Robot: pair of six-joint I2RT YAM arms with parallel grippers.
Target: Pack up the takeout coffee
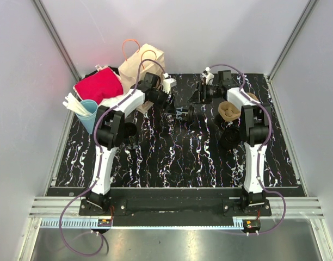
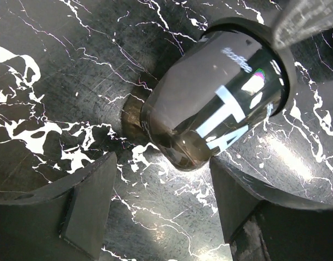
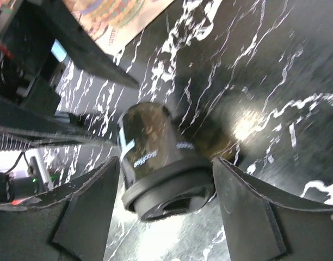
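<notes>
A glossy black takeout coffee cup (image 2: pixel 210 103) with a black lid lies tilted on the marbled table (image 1: pixel 172 157), between the two arms. In the right wrist view its lid end (image 3: pixel 166 187) points at the camera. My right gripper (image 3: pixel 166 160) is open and is above and behind the lid, not yet around it; its fingers are still short of the rim. My left gripper (image 2: pixel 162 163) is open just short of the cup's bottom, with nothing between its fingers. From above, the cup (image 1: pixel 189 112) is a dark shape between the left gripper (image 1: pixel 172 106) and the right gripper (image 1: pixel 196 109).
A brown paper bag (image 1: pixel 143 61) stands at the back left beside a red cloth (image 1: pixel 98 85). A blue cup (image 1: pixel 88 112) holding white sticks is at the left edge. A cardboard cup carrier (image 1: pixel 229 111) sits right of centre, with a black cup (image 1: pixel 230 138) near it and another black cup (image 1: pixel 128 129) by the left arm.
</notes>
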